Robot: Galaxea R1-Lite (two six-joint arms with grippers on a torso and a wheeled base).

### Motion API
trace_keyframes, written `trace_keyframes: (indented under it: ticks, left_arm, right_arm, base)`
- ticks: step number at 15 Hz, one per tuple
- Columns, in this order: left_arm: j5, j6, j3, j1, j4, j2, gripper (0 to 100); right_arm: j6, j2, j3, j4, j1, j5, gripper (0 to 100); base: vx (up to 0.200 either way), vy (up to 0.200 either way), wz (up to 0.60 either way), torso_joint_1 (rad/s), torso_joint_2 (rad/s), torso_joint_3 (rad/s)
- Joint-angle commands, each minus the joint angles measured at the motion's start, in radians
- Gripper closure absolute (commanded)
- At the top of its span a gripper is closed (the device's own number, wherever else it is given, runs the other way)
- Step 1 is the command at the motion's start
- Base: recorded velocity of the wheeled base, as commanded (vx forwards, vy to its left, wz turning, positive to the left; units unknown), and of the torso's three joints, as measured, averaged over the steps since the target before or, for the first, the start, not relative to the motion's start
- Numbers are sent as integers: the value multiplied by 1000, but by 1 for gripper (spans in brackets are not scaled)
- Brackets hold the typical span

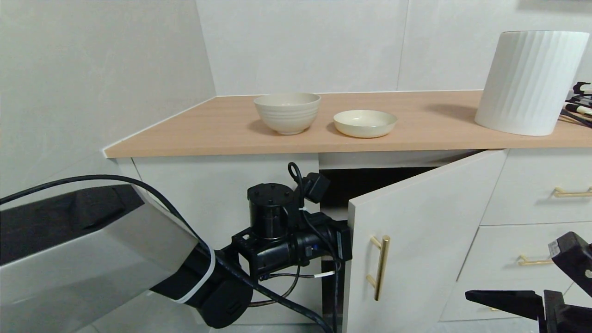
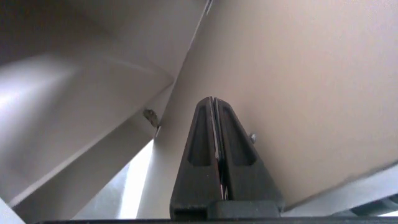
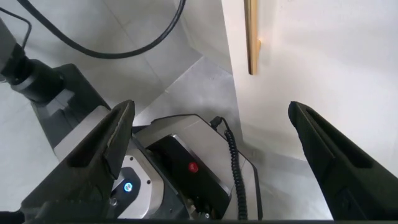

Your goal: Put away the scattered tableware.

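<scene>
Left pincer [image 2: 212, 107] is showing its two black fingers pressed together with nothing between them, and their tips are lying against the pale inner face of the white cabinet door [image 2: 311, 93]. Right pincer [image 3: 211, 109] is hanging with its fingers spread wide apart on nothing, and the door's brass bar handle [image 3: 251, 37] is showing beyond it. From the head camera, the left arm is sitting low at six o'clock with its wrist tucked behind the free edge of the half-open door [image 1: 416, 240], while the right pincer [image 1: 511, 270] is waiting at four o'clock. The cream ribbed ceramic bowl [image 1: 287, 112] is standing at twelve o'clock on the light wooden countertop [image 1: 430, 134], with the shallow cream ceramic dish [image 1: 365, 123] just beside it at its three o'clock. Judging by this, the door is being opened for storage. The tips should be following the door's arc near the free edge, so they are not slipping off, and the right arm should be staying out of the door's sweep.
</scene>
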Motion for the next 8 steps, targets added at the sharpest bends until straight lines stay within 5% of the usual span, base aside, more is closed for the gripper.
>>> trace_keyframes:
  ticks: [1,4,8]
  left_arm:
    - [-1,-2,8,-4,1,-13,100]
    - [-1,-2,9,-12,1,-10,100]
    - [-1,-2,-52,-29,24,16,100]
  right_arm:
    - [0,-5,2,0,2,1,0]
    - [-3,-5,4,0,3,1,0]
    - [-3,-8,11,0,17,1,0]
  base:
    - [-200,0,0,7,7,2]
    - [-200,0,0,9,2,-6]
    - [0,0,0,0,0,0]
